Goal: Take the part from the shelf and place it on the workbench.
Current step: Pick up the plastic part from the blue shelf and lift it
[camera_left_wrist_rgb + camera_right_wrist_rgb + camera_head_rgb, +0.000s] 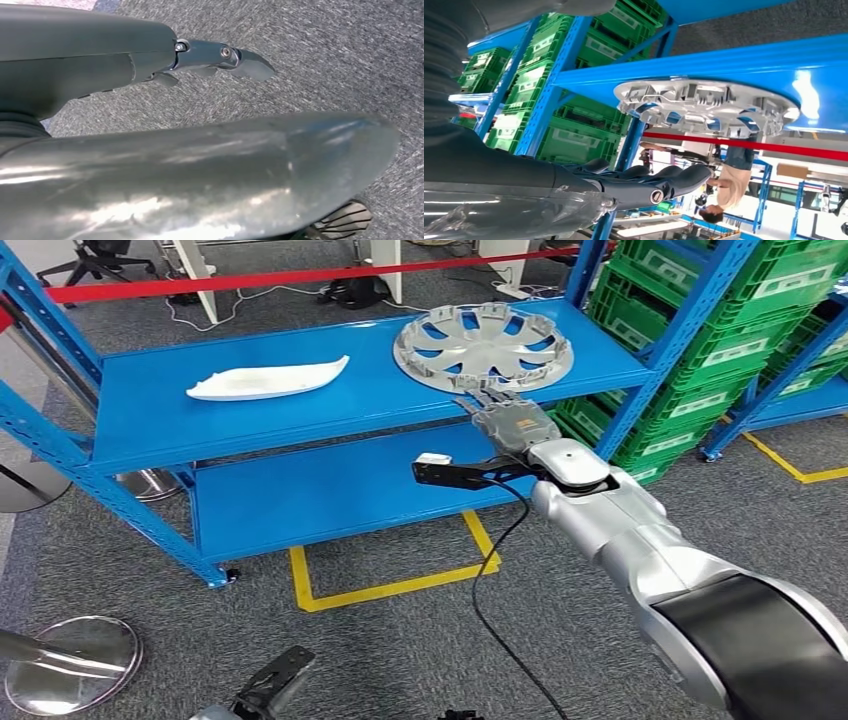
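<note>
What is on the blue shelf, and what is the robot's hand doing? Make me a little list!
shelf: blue rack, two levels
shiny thing: silver wheel cover, lying flat on the top level, right end
white thing: white part, top level, left of the wheel cover
right hand: fingers spread, at the wheel cover's near edge, holding nothing
left hand: hanging over grey carpet
behind: green crates

Shelf [300,400]: bright blue. Hubcap [483,346]: silver-grey, spoked pattern. Curved part [268,381]: white. Crates [760,330]: green, pale labels. Floor [400,660]: grey speckled carpet, yellow tape lines [390,585]. Barrier tape [300,280]: red. Right hand [510,420]: grey, fingers [659,180] darker.
</note>
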Controlling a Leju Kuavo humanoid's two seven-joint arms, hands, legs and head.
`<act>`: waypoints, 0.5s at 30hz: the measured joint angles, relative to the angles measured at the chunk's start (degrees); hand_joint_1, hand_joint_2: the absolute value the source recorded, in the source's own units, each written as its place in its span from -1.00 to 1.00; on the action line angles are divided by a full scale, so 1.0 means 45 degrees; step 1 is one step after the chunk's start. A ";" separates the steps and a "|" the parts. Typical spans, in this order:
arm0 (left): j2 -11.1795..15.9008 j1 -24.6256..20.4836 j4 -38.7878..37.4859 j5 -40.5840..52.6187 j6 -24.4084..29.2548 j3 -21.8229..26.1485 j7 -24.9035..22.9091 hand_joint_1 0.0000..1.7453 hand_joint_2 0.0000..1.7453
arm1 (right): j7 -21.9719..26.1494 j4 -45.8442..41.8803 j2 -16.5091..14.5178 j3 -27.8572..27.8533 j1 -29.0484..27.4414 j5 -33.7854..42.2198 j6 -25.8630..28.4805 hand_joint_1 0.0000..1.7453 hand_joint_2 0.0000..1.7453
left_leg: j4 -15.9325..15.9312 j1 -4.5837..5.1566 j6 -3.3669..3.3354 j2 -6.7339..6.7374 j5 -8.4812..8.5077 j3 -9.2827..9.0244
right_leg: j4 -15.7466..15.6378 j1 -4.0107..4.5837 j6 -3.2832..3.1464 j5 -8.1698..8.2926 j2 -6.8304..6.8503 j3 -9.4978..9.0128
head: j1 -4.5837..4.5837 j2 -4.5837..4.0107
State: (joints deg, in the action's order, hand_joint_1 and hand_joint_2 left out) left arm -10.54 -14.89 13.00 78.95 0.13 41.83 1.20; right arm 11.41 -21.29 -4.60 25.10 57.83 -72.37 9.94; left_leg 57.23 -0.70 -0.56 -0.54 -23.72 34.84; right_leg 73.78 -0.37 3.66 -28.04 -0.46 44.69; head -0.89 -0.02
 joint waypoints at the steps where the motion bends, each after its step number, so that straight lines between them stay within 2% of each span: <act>1: -0.0002 0.0001 0.0000 0.0001 0.0000 0.0000 0.0000 -1.00 -1.00 | 0.0000 -0.0001 0.0001 0.0001 0.0004 0.0006 0.0002 -1.00 1.00 | 0.0001 -0.0004 0.0036 -0.0017 -0.0064 -0.0087 | -0.0805 -0.0001 -0.0022 0.0554 0.0007 -0.0313 | -0.0005 0.0000; 2: -0.0004 0.0002 0.0000 0.0002 0.0000 0.0000 0.0000 -1.00 -1.00 | -0.0001 -0.0001 0.0001 0.0002 0.0018 0.0011 0.0004 -1.00 1.00 | 0.0001 0.0002 0.0093 -0.0033 -0.0135 -0.0175 | -0.1750 0.0003 -0.0039 0.1050 0.0019 -0.0738 | -0.0010 0.0000; 3: -0.0002 -0.0005 0.0000 0.0004 0.0000 0.0000 0.0000 -1.00 -1.00 | -0.0002 -0.0001 0.0002 0.0005 0.0042 0.0016 0.0005 -1.00 1.00 | 0.0019 0.0022 0.0160 -0.0044 -0.0204 -0.0241 | -0.2579 0.0013 -0.0075 0.1362 0.0018 -0.1144 | -0.0013 -0.0001; 4: 0.0001 -0.0015 0.0000 0.0004 -0.0001 0.0000 0.0000 -1.00 -1.00 | -0.0004 -0.0002 0.0002 0.0010 0.0055 0.0019 0.0006 -1.00 1.00 | 0.0022 0.0043 0.0220 -0.0047 -0.0252 -0.0281 | -0.3102 0.0024 -0.0125 0.1497 0.0013 -0.1416 | -0.0007 -0.0001; 7: 0.0003 -0.0032 0.0000 0.0004 -0.0006 0.0000 0.0000 -1.00 -1.00 | -0.0009 -0.0005 0.0023 0.0032 0.0050 0.0028 0.0013 -1.00 1.00 | -0.0022 0.0065 0.0383 -0.0044 -0.0329 -0.0321 | -0.3343 0.0050 -0.0371 0.1389 -0.0028 -0.1583 | 0.0032 0.0000; 9: -0.0001 -0.0033 0.0000 0.0004 -0.0006 0.0000 0.0000 -1.00 -1.00 | -0.0015 -0.0029 0.0046 0.0034 0.0061 0.0036 0.0027 -1.00 1.00 | 0.0283 0.0061 0.0515 -0.0028 -0.0586 -0.0202 | -0.3361 0.0004 -0.0555 0.1341 -0.0038 -0.1627 | 0.0066 0.0001; 10: 0.0000 -0.0040 0.0000 0.0004 -0.0005 0.0000 0.0000 -1.00 -1.00 | -0.0015 -0.0042 0.0046 0.0034 0.0071 0.0040 0.0033 -1.00 1.00 | 0.0801 0.0059 0.0568 -0.0022 -0.0875 0.0054 | -0.3374 -0.0027 -0.0628 0.1326 -0.0039 -0.1655 | 0.0100 0.0001; 12: 0.0000 -0.0040 0.0000 0.0004 -0.0005 0.0000 0.0000 -1.00 -1.00 | -0.0002 -0.0051 0.0044 0.0036 0.0056 0.0038 0.0034 -1.00 1.00 | 0.2500 0.0054 0.0630 -0.0017 -0.1584 0.0991 | -0.3373 -0.0026 -0.0713 0.1278 -0.0043 -0.1673 | 0.0152 0.0000; 13: 0.0001 -0.0028 0.0000 0.0004 -0.0005 0.0000 0.0000 -1.00 -1.00 | 0.0000 -0.0050 0.0043 0.0036 0.0035 0.0036 0.0033 -1.00 1.00 | 0.3237 0.0050 0.0642 -0.0016 -0.1771 0.1458 | -0.3372 -0.0022 -0.0730 0.1256 -0.0048 -0.1683 | 0.0153 0.0000; 14: 0.0001 -0.0011 0.0000 0.0004 -0.0005 0.0000 0.0000 -1.00 -1.00 | 0.0000 -0.0049 0.0044 0.0038 0.0016 0.0035 0.0032 -1.00 1.00 | 0.3623 0.0050 0.0642 -0.0016 -0.1734 0.1764 | -0.3371 -0.0017 -0.0735 0.1232 -0.0055 -0.1701 | 0.0154 0.0000; 15: 0.0002 -0.0002 0.0000 0.0004 -0.0005 0.0000 0.0000 -1.00 -1.00 | 0.0000 -0.0050 0.0043 0.0039 0.0007 0.0035 0.0032 -1.00 1.00 | 0.3495 0.0051 0.0624 -0.0015 -0.1425 0.1813 | -0.3369 -0.0013 -0.0727 0.1205 -0.0063 -0.1738 | 0.0157 0.0000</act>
State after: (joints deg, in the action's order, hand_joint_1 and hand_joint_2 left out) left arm -10.53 -14.90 13.00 78.97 0.11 41.83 1.20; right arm 11.41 -21.51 -4.40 25.28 57.87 -72.22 10.08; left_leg 72.96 -0.47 2.25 -0.61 -30.13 43.00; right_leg 58.62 -0.43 0.39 -22.62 -0.75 36.87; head -0.19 -0.02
